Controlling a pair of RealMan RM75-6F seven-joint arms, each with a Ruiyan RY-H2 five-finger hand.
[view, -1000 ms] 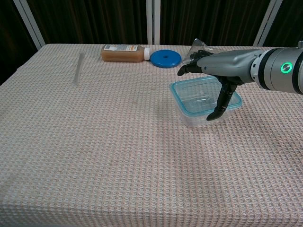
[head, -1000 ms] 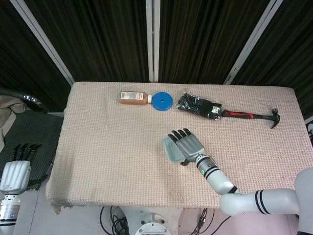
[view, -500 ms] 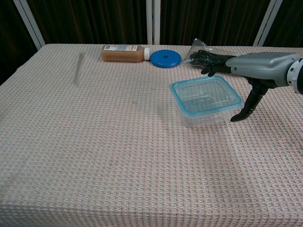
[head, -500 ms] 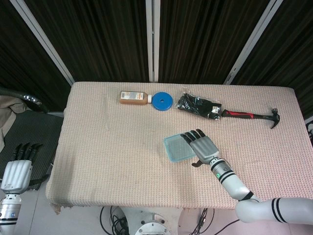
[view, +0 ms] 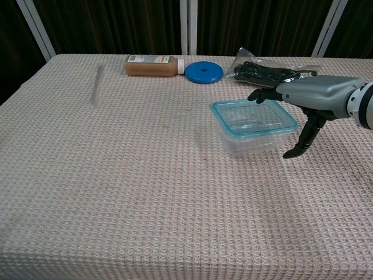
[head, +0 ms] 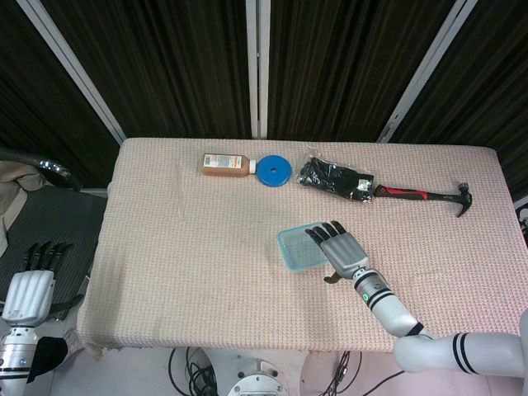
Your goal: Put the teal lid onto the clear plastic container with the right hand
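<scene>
the teal lid [view: 254, 113] is sitting on the clear plastic container [view: 253, 139], which is standing right of the middle of the table [head: 206, 264] and is showing nothing inside through its walls. my right hand [head: 340, 246] is hovering at the container's right side, fingers apart and gripping nothing, the fingertips [view: 256, 95] reaching over the lid's far right corner while the thumb is pointing down beside the container wall. my left hand [head: 31, 285] is hanging off the table's left edge, fingers straight and holding nothing. along the far edge are lying a brown bottle [head: 226, 164], a blue disc [head: 273, 171], a black bagged bundle [head: 336, 180] and a hammer [head: 429, 195].
</scene>
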